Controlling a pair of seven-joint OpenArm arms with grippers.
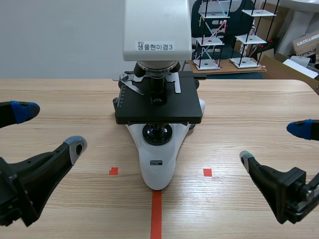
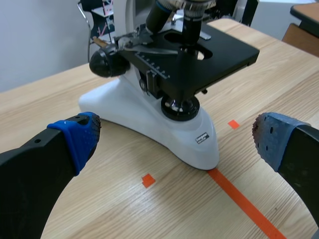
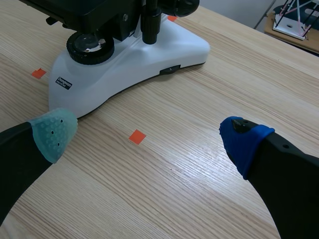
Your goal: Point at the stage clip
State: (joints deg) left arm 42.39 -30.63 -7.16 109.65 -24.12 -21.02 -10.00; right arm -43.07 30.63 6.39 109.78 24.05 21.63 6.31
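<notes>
A white microscope (image 1: 158, 164) with a black stage (image 1: 158, 103) stands at the table's middle. On the stage lies the silver stage clip (image 1: 130, 84), also seen in the left wrist view as thin metal arms (image 2: 149, 49) beside the objective lenses. My left gripper (image 1: 47, 128) hovers open at the near left, well short of the microscope, its blue and grey pads (image 2: 79, 137) wide apart. My right gripper (image 1: 276, 144) stands open at the near right, nothing between its fingers. The right wrist view shows the microscope's base (image 3: 134, 59).
The microscope's white head (image 1: 157, 30) overhangs the stage. Black focus knobs (image 2: 103, 62) stick out at the side. Wire-frame models (image 1: 214, 35) and cardboard boxes (image 1: 306, 45) stand behind the table's far right edge. Bare wood lies around both grippers.
</notes>
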